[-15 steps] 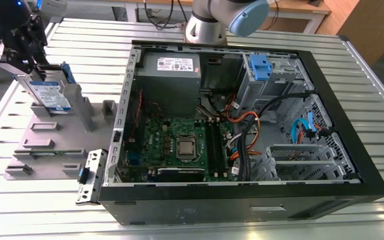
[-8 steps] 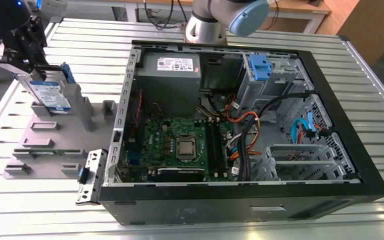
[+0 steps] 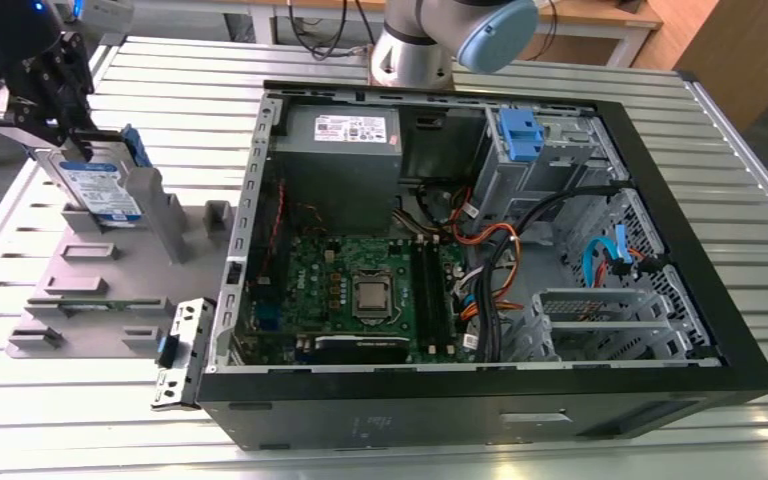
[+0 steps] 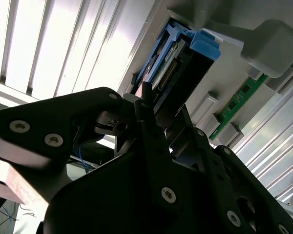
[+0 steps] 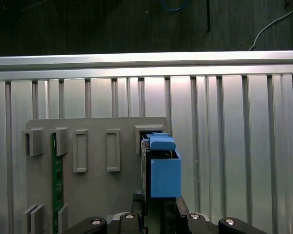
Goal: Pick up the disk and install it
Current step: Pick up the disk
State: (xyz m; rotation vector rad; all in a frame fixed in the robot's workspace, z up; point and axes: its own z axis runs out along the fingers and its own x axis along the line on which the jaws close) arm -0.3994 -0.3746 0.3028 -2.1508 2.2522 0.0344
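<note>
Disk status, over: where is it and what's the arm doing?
End effector at top of disk. Disk upright in grey holder, outside open computer case. Cables crowd the case interior.

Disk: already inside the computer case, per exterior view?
No, the disk stands upright in the grey holder outside the case, on the exterior view's left.

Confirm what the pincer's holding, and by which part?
Cannot tell. The pincer sits at the disk's upper end; the disk stands upright in the grey fixture.

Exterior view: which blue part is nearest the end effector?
The rail on the disk, upright in the grey fixture; the bracket sits inside the computer case.
</note>
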